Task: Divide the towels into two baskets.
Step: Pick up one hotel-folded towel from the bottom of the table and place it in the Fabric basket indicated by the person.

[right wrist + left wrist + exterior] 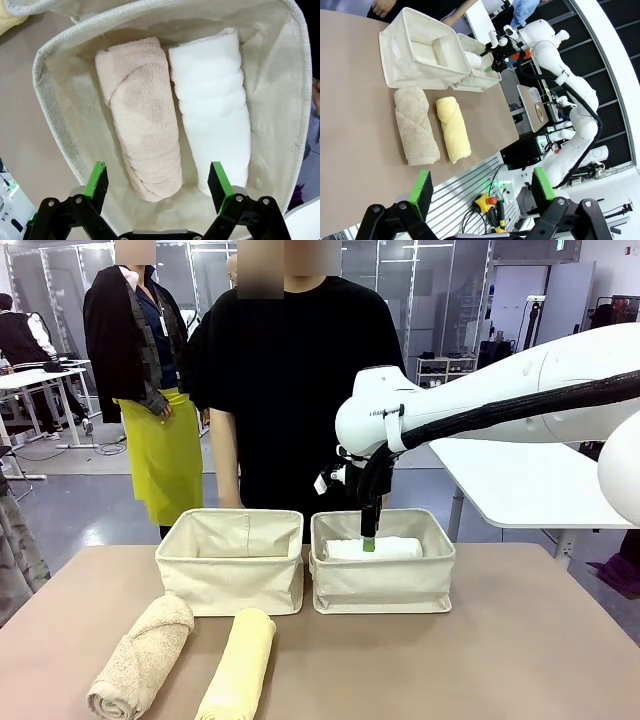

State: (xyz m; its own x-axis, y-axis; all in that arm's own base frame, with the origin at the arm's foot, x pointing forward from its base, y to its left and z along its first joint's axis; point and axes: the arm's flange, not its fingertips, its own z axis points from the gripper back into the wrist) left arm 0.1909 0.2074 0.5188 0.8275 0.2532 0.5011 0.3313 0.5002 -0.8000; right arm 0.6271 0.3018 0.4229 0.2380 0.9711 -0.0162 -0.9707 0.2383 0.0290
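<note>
My right gripper point(369, 540) hangs fingers-down over the right basket point(385, 585). Its jaws are spread wide and hold nothing. Seen from the front, its green pads are down at about the height of the basket's rim. Two towels lie side by side on the floor of that basket, close together. The pinkish cream towel point(142, 115) lies under the gap between my fingers. The white towel point(212, 105) lies beside it, its near end below one pad. I cannot tell whether the pads touch either towel.

My left gripper point(483, 185) is also wide open and empty. It is held off the table point(500, 640), beyond its edge, well apart from everything on it.

The two baskets stand side by side, walls touching, towards the table's far edge at about its middle. The left basket point(232, 575) has no towel in it. In front of it, near the table's near edge, the tan towel point(140, 655) and the yellow towel point(238, 665) lie next to each other on the bare surface. The tan one is closer to the left edge.
</note>
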